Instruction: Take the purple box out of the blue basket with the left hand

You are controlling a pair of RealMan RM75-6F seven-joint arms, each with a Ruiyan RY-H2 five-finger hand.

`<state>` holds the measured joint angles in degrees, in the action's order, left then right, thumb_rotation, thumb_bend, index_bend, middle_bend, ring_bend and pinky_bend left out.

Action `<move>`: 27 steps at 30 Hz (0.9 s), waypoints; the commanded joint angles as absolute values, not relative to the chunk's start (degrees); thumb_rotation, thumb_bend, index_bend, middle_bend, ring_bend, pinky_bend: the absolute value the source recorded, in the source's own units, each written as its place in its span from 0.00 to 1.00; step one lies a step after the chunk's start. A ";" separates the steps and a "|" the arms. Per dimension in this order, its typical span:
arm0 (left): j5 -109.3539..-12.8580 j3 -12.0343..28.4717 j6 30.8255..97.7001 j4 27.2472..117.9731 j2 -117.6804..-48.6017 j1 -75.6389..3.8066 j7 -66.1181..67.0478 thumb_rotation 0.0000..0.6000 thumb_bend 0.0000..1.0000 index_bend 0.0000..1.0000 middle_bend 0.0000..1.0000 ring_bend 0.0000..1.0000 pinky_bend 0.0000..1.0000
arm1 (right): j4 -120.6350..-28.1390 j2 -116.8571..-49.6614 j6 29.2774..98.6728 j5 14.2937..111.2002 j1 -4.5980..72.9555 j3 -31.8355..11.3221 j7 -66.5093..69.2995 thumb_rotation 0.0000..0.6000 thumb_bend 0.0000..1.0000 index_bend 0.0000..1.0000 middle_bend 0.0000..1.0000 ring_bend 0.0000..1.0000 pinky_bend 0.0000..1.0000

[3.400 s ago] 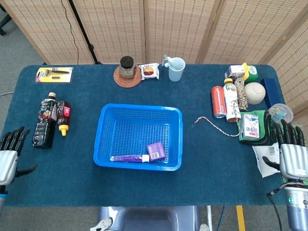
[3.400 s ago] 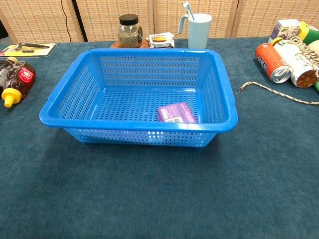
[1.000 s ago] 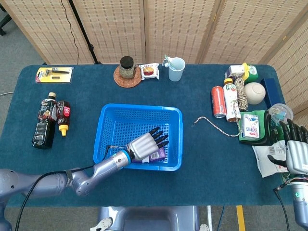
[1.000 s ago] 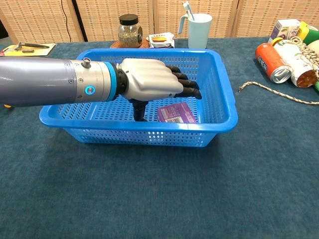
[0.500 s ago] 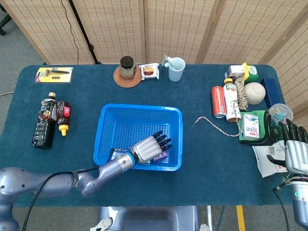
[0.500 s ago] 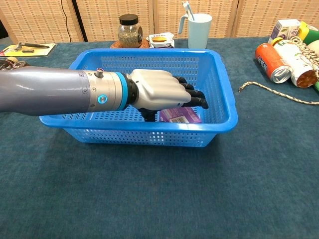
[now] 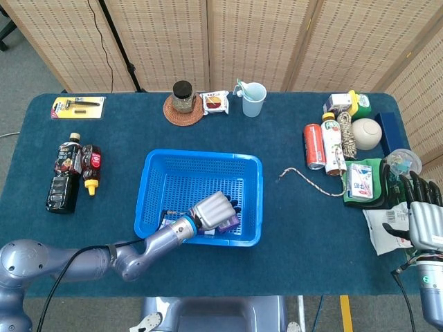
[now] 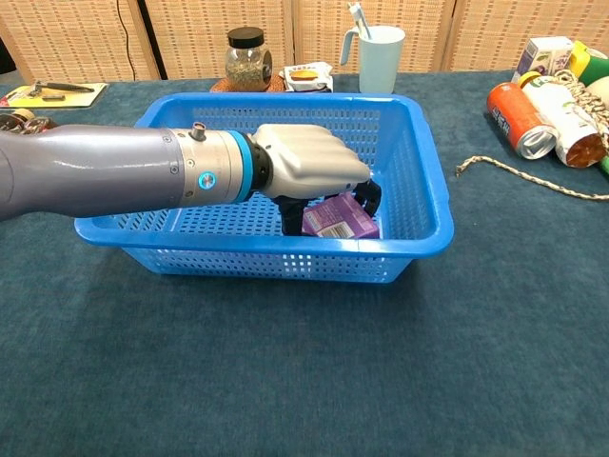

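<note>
The blue basket (image 7: 160,181) (image 8: 409,152) sits at the table's middle. In its near right corner lies the purple box (image 7: 228,222) (image 8: 337,217). My left hand (image 7: 210,209) (image 8: 304,168) reaches into the basket from the near left and curls its fingers down over the box, thumb on the near side; the box stays low at the basket floor. Most of the box is hidden under the hand in the head view. My right hand (image 7: 422,220) rests at the table's right edge, fingers apart, holding nothing.
A purple tube (image 7: 169,218) lies beside the box in the basket, mostly hidden by my left arm. Two dark bottles (image 7: 70,169) lie to the left. A jar (image 7: 183,97), snack pack (image 7: 215,102) and cup (image 7: 252,99) stand behind. Cans, rope (image 7: 311,181) and packets crowd the right side.
My left hand's fingers, stretched out over the box half a second ago, have curled down around it. The arm has pushed slightly further into the basket. The right hand has not moved.
</note>
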<state>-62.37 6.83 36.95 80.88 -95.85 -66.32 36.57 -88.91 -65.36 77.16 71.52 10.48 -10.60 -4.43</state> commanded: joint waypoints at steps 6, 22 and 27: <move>-63.64 6.65 39.63 81.38 -94.91 -65.99 35.84 1.00 0.27 0.47 0.41 0.41 0.55 | -88.84 -65.47 77.09 71.55 10.55 -10.51 -4.63 1.00 0.00 0.00 0.00 0.00 0.00; -66.21 8.80 44.29 87.41 -87.72 -64.37 31.03 1.00 0.27 0.47 0.41 0.41 0.55 | -88.98 -65.68 76.95 71.80 10.68 -10.22 -5.07 1.00 0.00 0.00 0.00 0.00 0.00; -67.14 9.86 46.70 90.91 -83.67 -63.15 29.56 1.00 0.27 0.47 0.41 0.41 0.55 | -89.15 -65.55 77.13 72.06 10.63 -10.17 -4.95 1.00 0.00 0.00 0.00 0.00 0.00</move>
<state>-66.72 9.31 45.72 89.63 -85.08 -63.76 30.31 -89.14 -65.56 77.12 72.05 10.64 -10.18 -4.96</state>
